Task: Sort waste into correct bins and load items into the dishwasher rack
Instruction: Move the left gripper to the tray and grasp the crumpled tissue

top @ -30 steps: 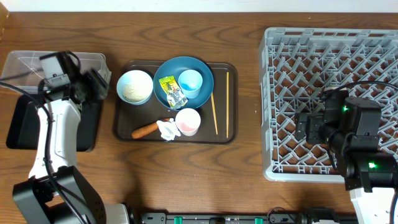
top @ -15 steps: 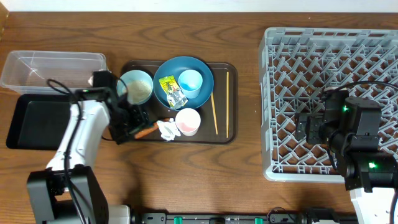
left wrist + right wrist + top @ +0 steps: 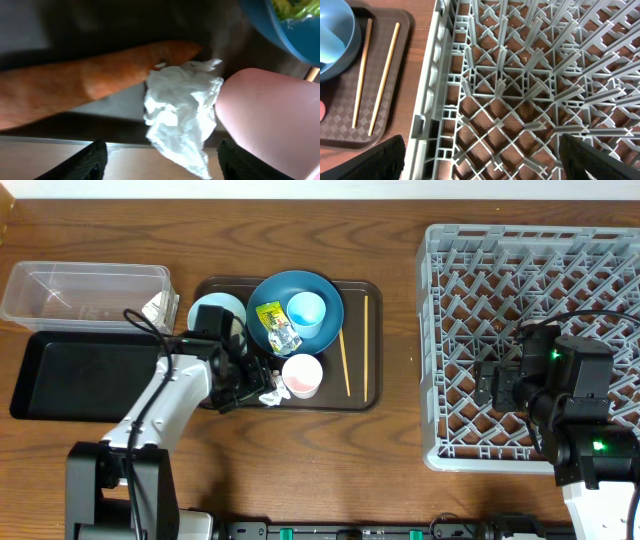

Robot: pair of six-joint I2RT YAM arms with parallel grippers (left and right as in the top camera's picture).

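My left gripper (image 3: 250,388) is open and empty, low over the front of the brown serving tray (image 3: 370,402). In the left wrist view its fingers (image 3: 162,164) straddle the lower tip of the crumpled white tissue (image 3: 182,107), which lies against the orange carrot (image 3: 75,85) and the pale pink cup (image 3: 270,115). The dark blue bowl (image 3: 325,288) holds the yellow-green wrapper (image 3: 275,325) and the light blue cup (image 3: 306,312). The small bowl of rice (image 3: 212,315) is partly under my arm. My right gripper (image 3: 490,160) is open over the grey rack (image 3: 485,90).
Two chopsticks (image 3: 343,360) lie on the serving tray's right side and also show in the right wrist view (image 3: 362,75). The clear tub (image 3: 85,292) and the black tray (image 3: 80,375) sit at the far left. The rack (image 3: 450,350) fills the right side.
My left arm has swung right from the clear tub and black tray to the front of the serving tray, over the carrot and tissue. The right arm has not moved.
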